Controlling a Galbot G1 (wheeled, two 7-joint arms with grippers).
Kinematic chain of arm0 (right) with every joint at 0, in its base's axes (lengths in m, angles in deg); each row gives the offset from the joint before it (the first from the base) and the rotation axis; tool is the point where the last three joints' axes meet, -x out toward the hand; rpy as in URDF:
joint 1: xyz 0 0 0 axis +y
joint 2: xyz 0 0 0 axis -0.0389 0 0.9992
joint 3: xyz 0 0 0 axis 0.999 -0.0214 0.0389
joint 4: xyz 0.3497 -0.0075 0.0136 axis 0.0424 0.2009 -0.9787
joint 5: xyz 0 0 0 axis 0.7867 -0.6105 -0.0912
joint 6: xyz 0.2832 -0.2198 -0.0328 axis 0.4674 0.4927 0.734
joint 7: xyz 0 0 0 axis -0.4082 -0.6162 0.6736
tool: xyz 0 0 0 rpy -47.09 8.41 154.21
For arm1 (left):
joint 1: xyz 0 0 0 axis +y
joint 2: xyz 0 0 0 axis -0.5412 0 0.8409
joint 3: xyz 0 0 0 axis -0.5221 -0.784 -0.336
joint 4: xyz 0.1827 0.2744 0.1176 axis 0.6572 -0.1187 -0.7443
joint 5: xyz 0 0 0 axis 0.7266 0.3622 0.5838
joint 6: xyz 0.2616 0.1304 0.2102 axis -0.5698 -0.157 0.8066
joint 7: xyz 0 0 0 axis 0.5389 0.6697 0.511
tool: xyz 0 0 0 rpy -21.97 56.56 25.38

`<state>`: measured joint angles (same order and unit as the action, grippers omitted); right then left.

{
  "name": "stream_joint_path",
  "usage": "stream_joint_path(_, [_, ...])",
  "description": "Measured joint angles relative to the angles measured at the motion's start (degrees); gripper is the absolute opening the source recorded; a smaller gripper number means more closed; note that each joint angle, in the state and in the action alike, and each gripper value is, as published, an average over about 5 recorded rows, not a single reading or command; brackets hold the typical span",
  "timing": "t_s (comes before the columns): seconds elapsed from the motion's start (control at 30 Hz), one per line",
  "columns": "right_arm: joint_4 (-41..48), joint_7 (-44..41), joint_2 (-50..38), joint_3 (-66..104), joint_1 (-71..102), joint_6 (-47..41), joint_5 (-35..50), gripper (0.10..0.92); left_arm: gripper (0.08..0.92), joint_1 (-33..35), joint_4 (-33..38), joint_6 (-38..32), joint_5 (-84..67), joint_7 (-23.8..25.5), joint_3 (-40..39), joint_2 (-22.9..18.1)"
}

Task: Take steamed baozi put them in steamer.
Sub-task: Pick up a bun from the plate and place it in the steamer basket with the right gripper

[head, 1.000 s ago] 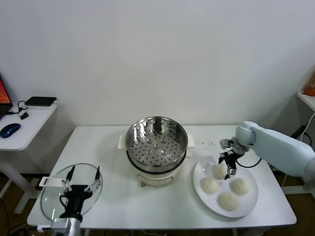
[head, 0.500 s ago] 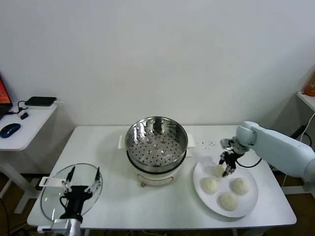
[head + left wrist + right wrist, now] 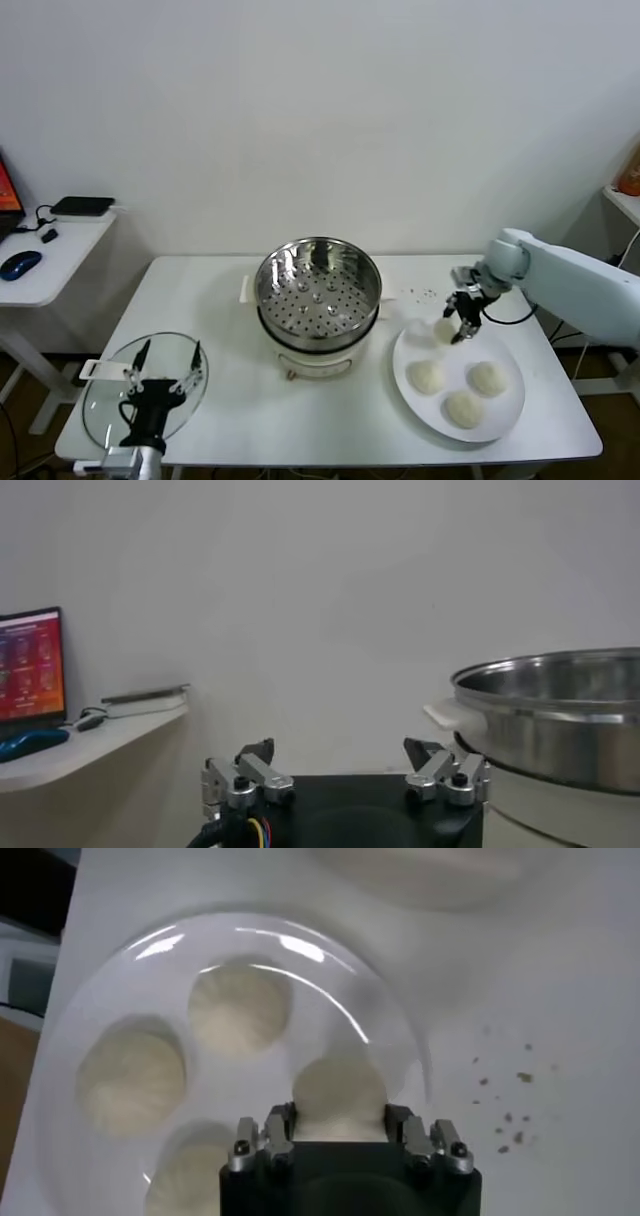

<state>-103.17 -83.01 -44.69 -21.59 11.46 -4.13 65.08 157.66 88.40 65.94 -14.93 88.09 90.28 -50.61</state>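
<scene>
1. At the lower left of the head view, the left gripper hangs idle with its fingers apart, over a round glass lid.
2. At centre, the steamer sits open, its perforated floor bare.
3. To the right, the right gripper is clamped on one steamed baozi, apparently raised just off the white plate; contact underneath is hard to make out.
4. Three more baozi lie on the plate.
5. The steamer lies left of the held bun, so the right arm, the nearer one, carries leftward over the rim.
</scene>
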Motion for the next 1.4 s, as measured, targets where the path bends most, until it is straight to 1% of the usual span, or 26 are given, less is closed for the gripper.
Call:
stream_joint_path(0.37, [-2.6,-0.6,4.3,-7.7,-15.9,5.8,4.9,0.592,0.823,0.1,0.3,0.4,0.0,0.0,-0.1,0.0])
stream_joint_path(0.57, [-1.6,-0.7,9.4,-9.4,-21.7,9.2,6.7,0.594,0.823,0.0,0.2,0.4,0.0,-0.1,-0.1,0.0])
stream_joint_path(0.73, [0.8,-0.4,14.9,-9.9,-23.7,11.8,6.6,0.594,0.823,0.1,0.5,0.7,-0.4,0.0,-0.1,-0.2])
stream_joint_path(1.1, [9.4,1.1,28.1,-7.8,-21.4,19.3,-0.1,0.594,0.823,-0.3,1.7,1.3,-1.1,0.0,0.4,-0.1])
stream_joint_path(1.4, [15.8,1.9,35.0,-5.6,-16.7,26.5,-8.7,0.594,0.823,0.0,2.0,1.2,-1.5,0.0,0.7,-0.1])
